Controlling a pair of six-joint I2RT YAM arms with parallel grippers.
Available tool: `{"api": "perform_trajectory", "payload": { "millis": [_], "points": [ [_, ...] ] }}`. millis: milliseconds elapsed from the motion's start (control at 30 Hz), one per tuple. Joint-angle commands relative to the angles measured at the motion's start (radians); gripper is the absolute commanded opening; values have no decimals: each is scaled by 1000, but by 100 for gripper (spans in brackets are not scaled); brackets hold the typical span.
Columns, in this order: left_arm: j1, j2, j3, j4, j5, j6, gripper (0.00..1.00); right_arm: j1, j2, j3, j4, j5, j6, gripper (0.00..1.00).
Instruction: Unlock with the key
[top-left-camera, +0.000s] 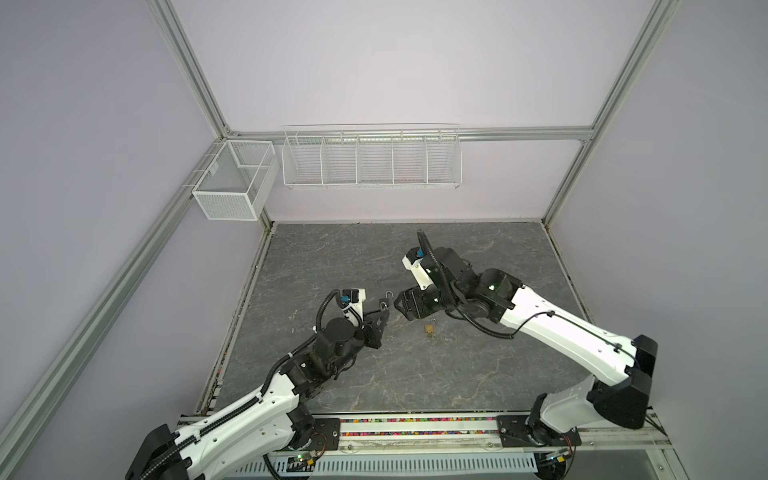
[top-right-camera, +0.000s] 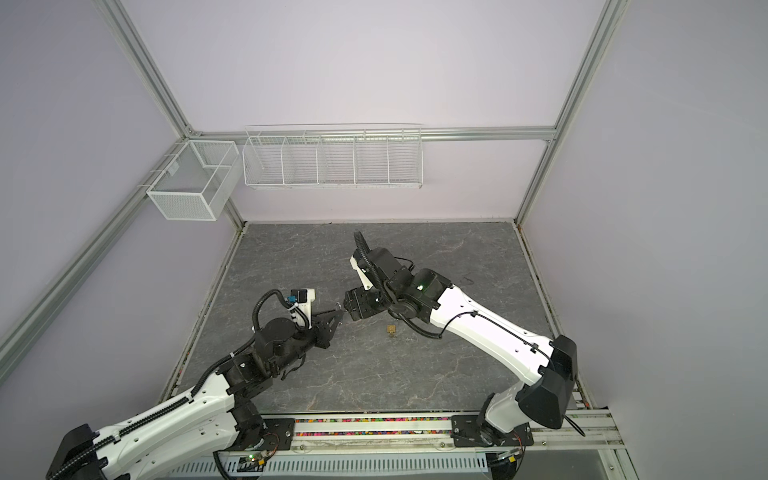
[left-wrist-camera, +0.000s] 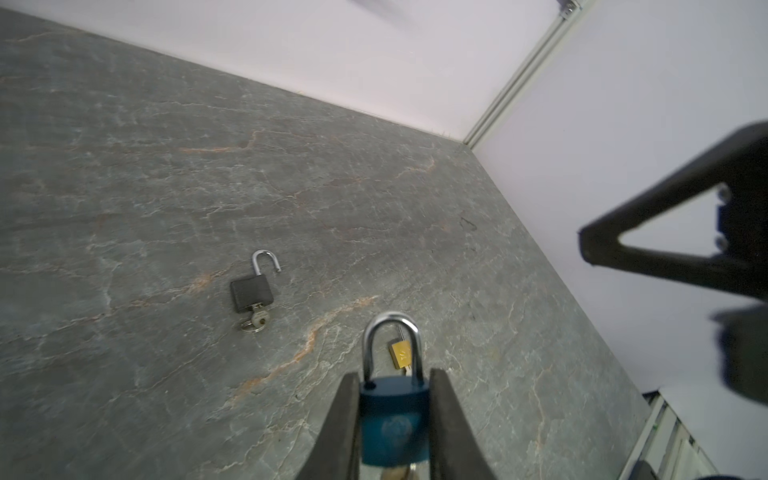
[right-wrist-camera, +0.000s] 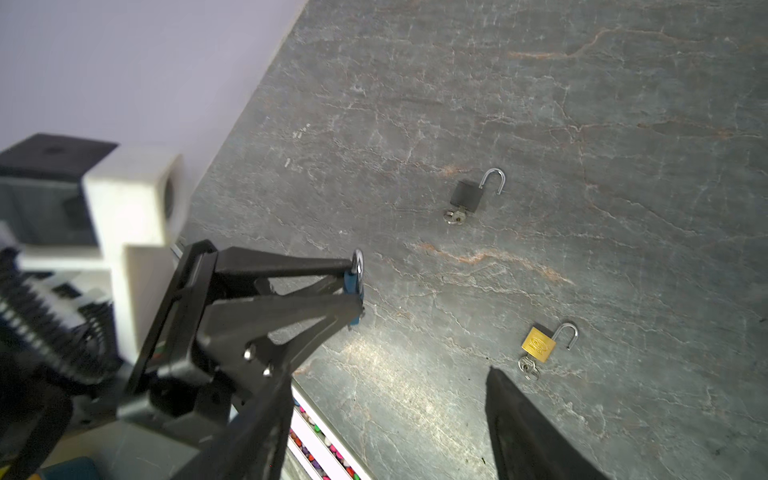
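Three padlocks in all. Clamped between the fingers of the left gripper (left-wrist-camera: 395, 374), raised off the table (left-wrist-camera: 166, 166): the blue padlock (left-wrist-camera: 394, 424), gripped by the two sides of its body, shackle closed and pointing away from the wrist. Under its body, a key (left-wrist-camera: 390, 473), blurred and cut off by the picture edge. Opposite it in a top view, the right gripper (top-left-camera: 398, 308), fingers spread wide and clear of everything, tips near the blue padlock but not touching it. Flat on the table beyond: a black padlock (left-wrist-camera: 251, 293) and a brass padlock (right-wrist-camera: 539, 344), well apart from each other, each with shackle swung open and a key in its underside. In the left wrist view, brass padlock framed by the blue padlock's shackle.
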Motion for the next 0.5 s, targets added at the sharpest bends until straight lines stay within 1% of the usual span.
{"api": "perform_trajectory", "payload": {
  "millis": [0,167,300,467],
  "points": [
    [-37,-5,-16,173,-51,120,0,22,50,61,-96,66,-13,76],
    [-94,-1,-45,239,-120,188,0,49,122,126,-144,160,-2,76],
    [-103,7,-51,248,-112,210,0,57,149,160,-151,177,4,77],
    [-109,9,-62,264,-102,222,0,61,193,207,-184,255,14,77]
  ]
}}
